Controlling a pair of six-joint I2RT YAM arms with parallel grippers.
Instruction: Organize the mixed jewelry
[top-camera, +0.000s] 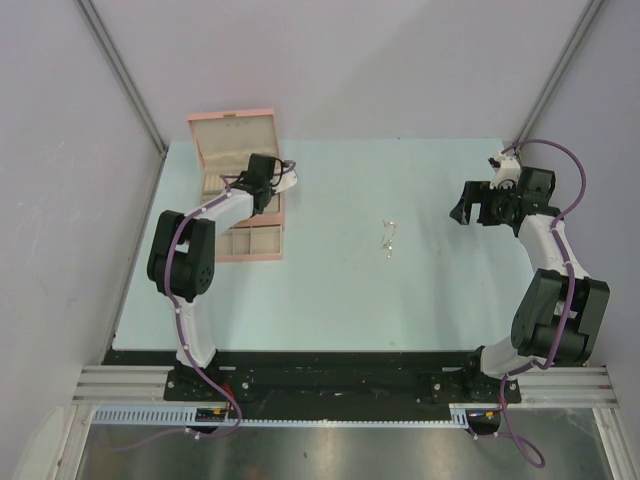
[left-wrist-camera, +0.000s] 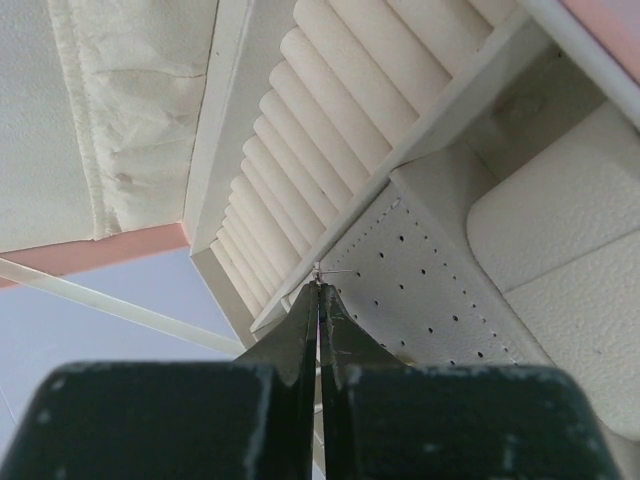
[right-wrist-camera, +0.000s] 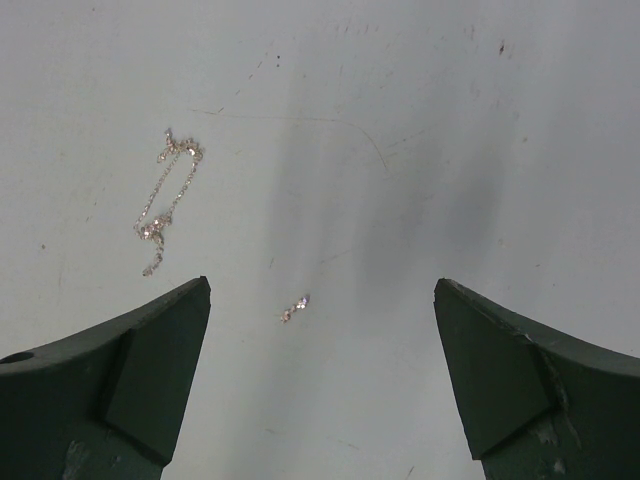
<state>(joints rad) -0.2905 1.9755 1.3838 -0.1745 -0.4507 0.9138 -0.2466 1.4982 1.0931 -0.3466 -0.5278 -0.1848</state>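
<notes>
Broadly, a pale blue table carries a pink hinged jewelry box, lid up, at its far left corner. Over the box's cream interior hangs the left end effector, fingers clenched and apparently pinching a tiny silvery wire piece at the seam between the padded ring rolls and a perforated panel. Well to the right, the right end effector hovers released above the table. Mid-table beneath it lie a thin silvery chain and a small silvery bit, near but not touching.
</notes>
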